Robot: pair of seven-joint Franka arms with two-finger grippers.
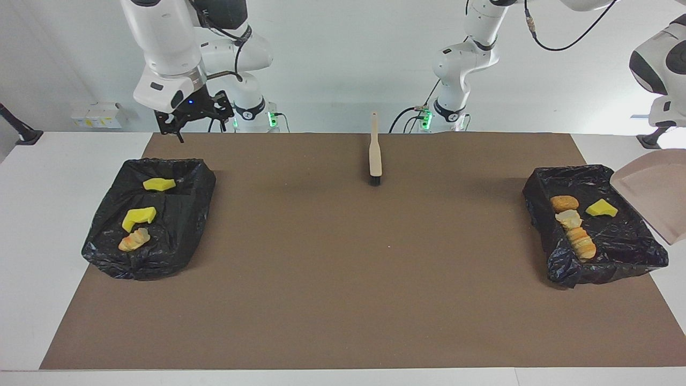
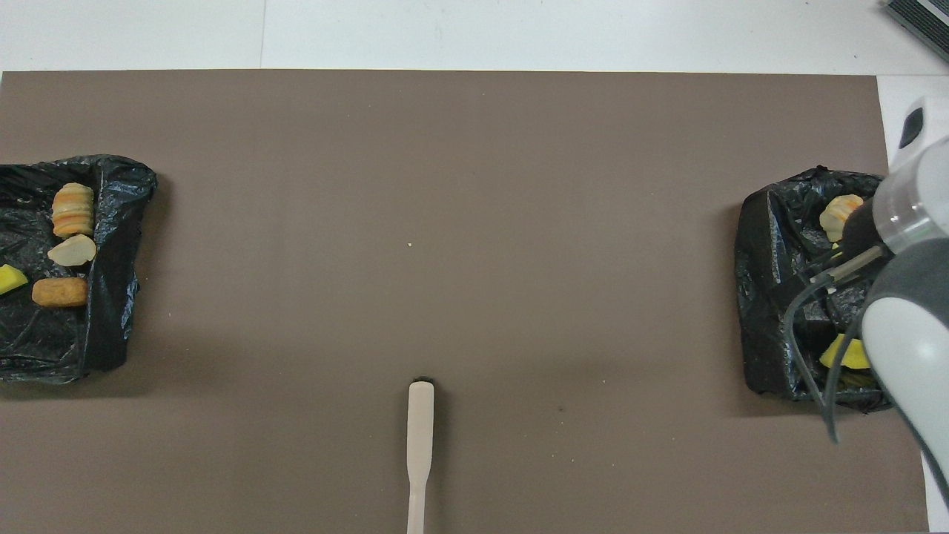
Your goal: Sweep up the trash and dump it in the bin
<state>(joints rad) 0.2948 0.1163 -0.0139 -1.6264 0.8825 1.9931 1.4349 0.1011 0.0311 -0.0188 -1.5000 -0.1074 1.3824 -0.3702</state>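
The trash lies in two black-lined bins. In the bin (image 1: 541, 214) at the left arm's end are a tan nugget (image 1: 564, 202), a pale chunk (image 1: 569, 218), a striped chunk (image 1: 583, 244) and a yellow piece (image 1: 601, 208). The beige dustpan (image 1: 654, 198) hangs tilted and bare over that bin's outer rim. It hangs under the left arm's hand (image 1: 667, 110), whose gripper is cut off by the view's edge. My right gripper (image 1: 195, 120) hangs open and holds nothing. It is high in the air over the other bin (image 1: 198, 214), near its inner edge.
The bin at the right arm's end holds two yellow pieces (image 1: 158, 184) and an orange chunk (image 1: 134, 239). A beige brush (image 1: 375, 155) lies on the brown mat (image 1: 343, 279) midway between the arms' bases. In the overhead view the right arm (image 2: 912, 311) covers part of its bin (image 2: 771, 297).
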